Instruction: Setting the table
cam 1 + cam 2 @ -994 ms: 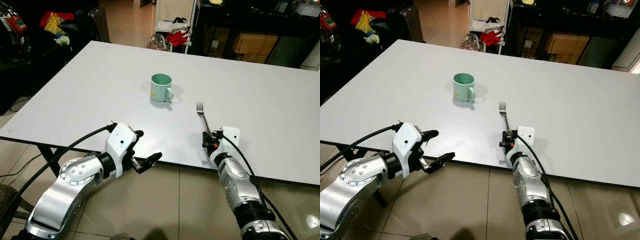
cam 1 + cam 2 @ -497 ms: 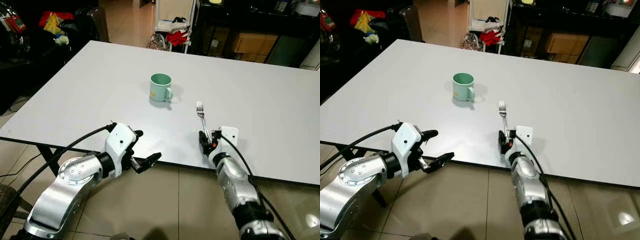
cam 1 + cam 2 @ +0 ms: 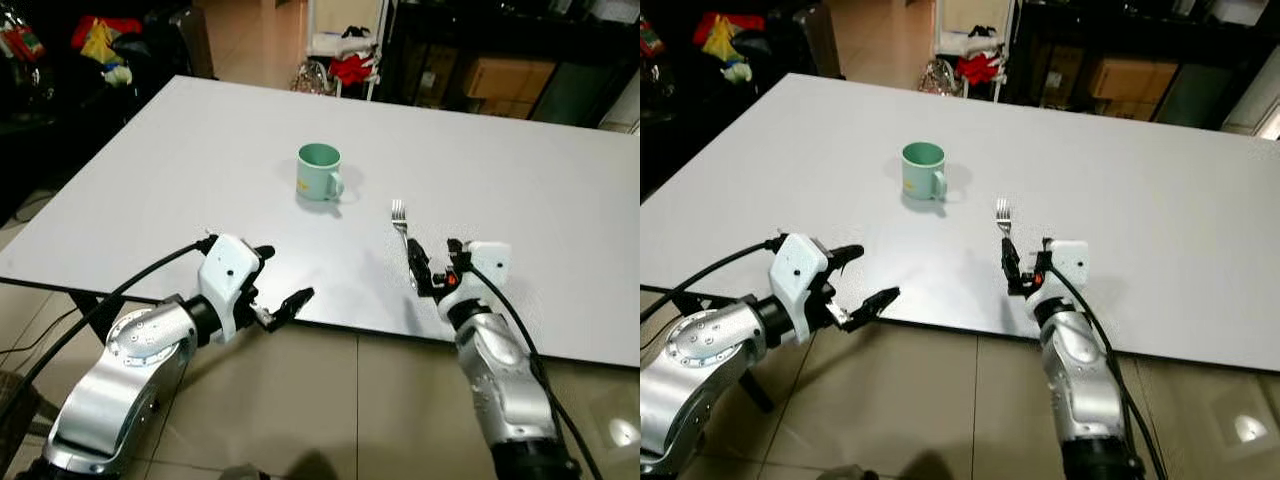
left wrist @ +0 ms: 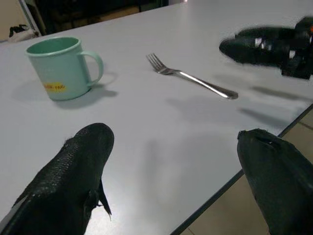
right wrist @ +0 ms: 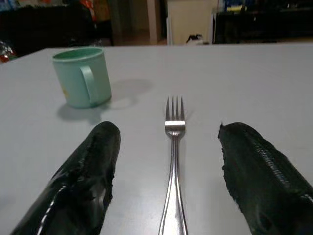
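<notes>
Fork (image 5: 172,161) lies flat on the white table (image 3: 560,220), its handle well below the level of the spread fingers of the right gripper (image 3: 434,265), which touch nothing; the tines point away toward the table's far side. It is slim, polished metal with four tines. A mint-green mug (image 3: 319,173) stands upright near it, to its left and farther in. The right arm reaches over the near table edge. The left gripper (image 3: 278,282) hovers at that edge, fingers apart and empty.
</notes>
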You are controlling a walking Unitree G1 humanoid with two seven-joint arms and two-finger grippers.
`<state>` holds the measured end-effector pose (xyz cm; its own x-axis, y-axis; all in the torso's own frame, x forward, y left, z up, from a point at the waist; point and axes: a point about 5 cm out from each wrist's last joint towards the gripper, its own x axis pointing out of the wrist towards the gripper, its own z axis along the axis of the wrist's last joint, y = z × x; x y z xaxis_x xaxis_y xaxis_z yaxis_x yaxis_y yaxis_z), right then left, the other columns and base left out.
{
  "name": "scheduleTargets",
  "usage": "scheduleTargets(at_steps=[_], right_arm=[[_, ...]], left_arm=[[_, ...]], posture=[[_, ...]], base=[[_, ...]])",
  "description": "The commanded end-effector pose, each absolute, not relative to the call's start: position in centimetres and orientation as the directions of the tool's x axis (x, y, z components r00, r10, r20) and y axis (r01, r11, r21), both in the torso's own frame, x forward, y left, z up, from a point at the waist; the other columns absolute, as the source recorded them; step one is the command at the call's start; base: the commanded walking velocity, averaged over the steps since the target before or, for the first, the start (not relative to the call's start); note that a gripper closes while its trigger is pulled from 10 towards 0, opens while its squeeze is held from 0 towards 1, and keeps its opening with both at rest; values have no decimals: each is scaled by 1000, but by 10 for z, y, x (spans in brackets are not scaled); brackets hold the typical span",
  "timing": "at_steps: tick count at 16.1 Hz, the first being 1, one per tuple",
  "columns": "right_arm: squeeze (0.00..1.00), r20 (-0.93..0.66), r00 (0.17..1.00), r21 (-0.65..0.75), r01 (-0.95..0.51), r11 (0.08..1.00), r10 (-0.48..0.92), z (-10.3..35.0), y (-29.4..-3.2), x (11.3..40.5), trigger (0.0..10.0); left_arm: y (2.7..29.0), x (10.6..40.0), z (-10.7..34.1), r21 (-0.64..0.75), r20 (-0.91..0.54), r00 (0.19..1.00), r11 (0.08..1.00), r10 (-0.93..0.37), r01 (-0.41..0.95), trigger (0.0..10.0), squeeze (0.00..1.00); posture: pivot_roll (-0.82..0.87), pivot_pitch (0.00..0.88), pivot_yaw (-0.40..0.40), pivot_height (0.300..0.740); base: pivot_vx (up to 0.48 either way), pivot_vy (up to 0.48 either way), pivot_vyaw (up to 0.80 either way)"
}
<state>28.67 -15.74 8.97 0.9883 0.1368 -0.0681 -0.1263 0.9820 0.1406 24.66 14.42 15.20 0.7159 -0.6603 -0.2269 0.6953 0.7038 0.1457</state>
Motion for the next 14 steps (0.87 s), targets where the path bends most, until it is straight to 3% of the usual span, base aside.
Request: scheduleTargets(at_steps=[1,2,3,4,7,14], right_arm=[[1000,-123,986,129,-98,987,114,86,-163,286,10000],[788,-172,978,143,-95,985,119,83,-165,289,10000],[788,-190,973,152,-98,984,127,83,-165,290,10000],[0,-212,964,174,-124,977,160,82,-163,291,10000],[0,-275,937,274,-137,952,214,77,-162,302,10000],[0,-382,873,337,-174,925,304,62,-157,304,10000]], left_arm=[[142,248,150,148,-229,718,706,-657,693,10000,0],[141,249,149,150,-231,716,703,-659,695,10000,0],[140,249,149,151,-233,715,701,-660,697,10000,0],[140,249,148,152,-238,713,699,-660,698,10000,0],[141,250,147,161,-246,713,697,-657,699,10000,0],[144,250,148,167,-250,714,698,-654,697,10000,0]], posture=[[91,0,-55,740],[89,0,-52,740],[89,0,-52,740],[88,0,-50,740],[89,0,-46,740],[100,0,-50,740]], base=[[0,0,0],[0,0,0],[0,0,0],[0,0,0],[0,0,0],[0,0,0]])
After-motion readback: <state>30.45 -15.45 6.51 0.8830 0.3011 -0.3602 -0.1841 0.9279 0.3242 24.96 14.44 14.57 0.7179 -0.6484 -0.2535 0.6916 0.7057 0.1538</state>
